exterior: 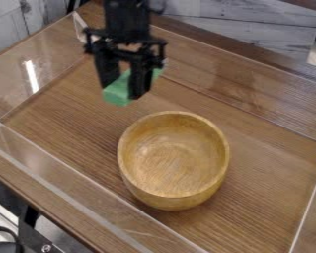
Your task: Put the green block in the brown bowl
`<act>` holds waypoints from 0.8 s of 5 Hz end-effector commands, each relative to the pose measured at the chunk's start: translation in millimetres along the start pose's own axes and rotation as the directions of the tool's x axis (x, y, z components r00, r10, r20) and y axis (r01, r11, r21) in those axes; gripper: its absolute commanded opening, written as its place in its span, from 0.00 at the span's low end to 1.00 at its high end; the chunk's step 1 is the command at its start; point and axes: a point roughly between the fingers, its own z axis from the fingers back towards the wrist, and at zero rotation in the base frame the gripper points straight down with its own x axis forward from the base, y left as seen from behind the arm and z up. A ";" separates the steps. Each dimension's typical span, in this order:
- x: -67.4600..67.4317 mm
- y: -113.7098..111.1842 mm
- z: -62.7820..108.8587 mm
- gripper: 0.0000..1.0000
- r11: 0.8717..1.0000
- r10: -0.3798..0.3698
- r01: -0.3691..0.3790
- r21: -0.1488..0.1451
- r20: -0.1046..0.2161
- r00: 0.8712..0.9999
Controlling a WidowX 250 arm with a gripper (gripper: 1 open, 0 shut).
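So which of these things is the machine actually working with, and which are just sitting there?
Part of the job:
- the green block, gripped in the claw and lifted off the table
- the brown bowl, empty, to the lower right of the block in the picture

Just there:
- the wooden table
- the clear walls around the table's edge
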 end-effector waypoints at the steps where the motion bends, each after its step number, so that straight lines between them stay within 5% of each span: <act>1: -18.8 -31.2 2.3 0.00 0.996 -0.088 0.087 0.022 0.040 0.995; 3: -40.9 -79.8 -34.7 0.00 0.983 -0.176 0.174 0.057 0.046 0.983; 4: -43.1 -77.7 -12.5 0.00 0.991 -0.122 0.117 0.057 0.080 0.989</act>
